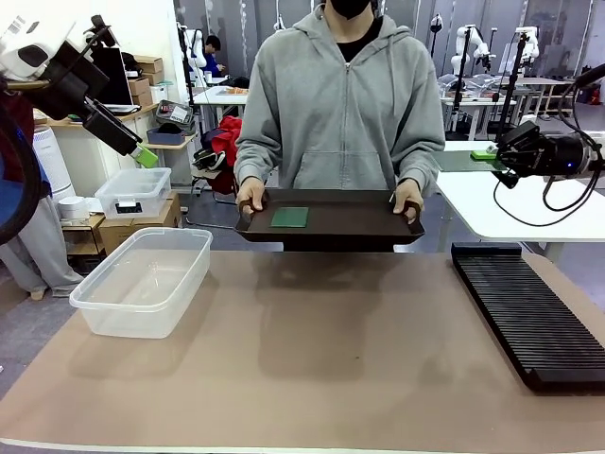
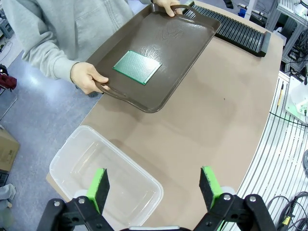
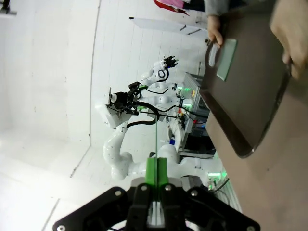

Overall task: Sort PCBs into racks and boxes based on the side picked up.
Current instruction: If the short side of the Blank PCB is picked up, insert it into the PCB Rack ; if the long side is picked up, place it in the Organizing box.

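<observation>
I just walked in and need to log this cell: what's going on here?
A person holds a brown tray at the far edge of the table, one green PCB lying on it. The left gripper hangs open above the clear tub. The right gripper, raised at the right, is shut on what looks like a second PCB. The black rack lies on the table's right side.

light: bright, even | shadows: soft | wrist views: edge-warped
</observation>
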### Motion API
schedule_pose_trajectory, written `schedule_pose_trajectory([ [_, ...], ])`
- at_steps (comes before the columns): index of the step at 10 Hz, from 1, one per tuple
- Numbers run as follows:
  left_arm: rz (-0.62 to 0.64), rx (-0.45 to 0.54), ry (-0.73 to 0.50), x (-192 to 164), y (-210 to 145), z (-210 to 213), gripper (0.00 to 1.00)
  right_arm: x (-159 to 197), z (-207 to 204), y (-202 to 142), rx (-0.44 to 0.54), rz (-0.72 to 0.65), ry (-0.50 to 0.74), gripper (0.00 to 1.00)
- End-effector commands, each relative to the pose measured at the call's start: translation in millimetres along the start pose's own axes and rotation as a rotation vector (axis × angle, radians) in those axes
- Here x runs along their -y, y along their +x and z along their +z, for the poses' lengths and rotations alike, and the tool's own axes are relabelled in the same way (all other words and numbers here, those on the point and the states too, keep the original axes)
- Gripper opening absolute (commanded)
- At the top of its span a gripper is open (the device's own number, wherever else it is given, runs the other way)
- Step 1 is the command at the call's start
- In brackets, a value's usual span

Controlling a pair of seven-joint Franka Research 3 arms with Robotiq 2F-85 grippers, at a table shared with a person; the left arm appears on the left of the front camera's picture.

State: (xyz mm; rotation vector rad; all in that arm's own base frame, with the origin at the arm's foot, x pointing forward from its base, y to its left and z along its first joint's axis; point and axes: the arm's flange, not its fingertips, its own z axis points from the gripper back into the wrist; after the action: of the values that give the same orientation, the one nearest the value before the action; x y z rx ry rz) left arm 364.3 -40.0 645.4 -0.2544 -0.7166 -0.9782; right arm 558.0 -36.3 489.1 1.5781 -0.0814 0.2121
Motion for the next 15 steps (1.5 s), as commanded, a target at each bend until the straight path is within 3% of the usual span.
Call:
schedule_pose_trajectory([
  [1, 0.0, 0.002, -0.004, -0.3, -1.0, -0.4, 1.0, -10.5, 7.3, -9.2, 0.02, 0.212, -0.036, 0.02],
  [6, 0.0, 0.002, -0.004, -0.3, -1.0, -0.4, 1.0, -29.1, 53.1, -22.9, 0.076, 0.753, -0.261, 0.02],
  [8, 0.0, 0.002, -0.004, -0.3, -1.0, -0.4, 1.0, -25.5, 76.2, -19.6, 0.037, 0.865, -0.355, 0.02],
  [10, 0.0, 0.002, -0.004, -0.3, -1.0, -0.4, 1.0, -18.9, 96.7, -15.7, 0.046, 0.874, -0.439, 0.02],
  [11, 0.0, 0.002, -0.004, -0.3, -1.0, -0.4, 1.0, -14.3, 106.6, -12.5, 0.067, 0.824, -0.433, 0.02],
  [12, 0.0, 0.002, -0.004, -0.3, -1.0, -0.4, 1.0, -24.2, 94.3, -17.7, 0.049, 0.878, -0.393, 0.02],
  [15, 0.0, 0.002, -0.004, -0.3, -1.0, -0.4, 1.0, -17.2, 101.3, -16.2, 0.06, 0.867, -0.414, 0.02],
])
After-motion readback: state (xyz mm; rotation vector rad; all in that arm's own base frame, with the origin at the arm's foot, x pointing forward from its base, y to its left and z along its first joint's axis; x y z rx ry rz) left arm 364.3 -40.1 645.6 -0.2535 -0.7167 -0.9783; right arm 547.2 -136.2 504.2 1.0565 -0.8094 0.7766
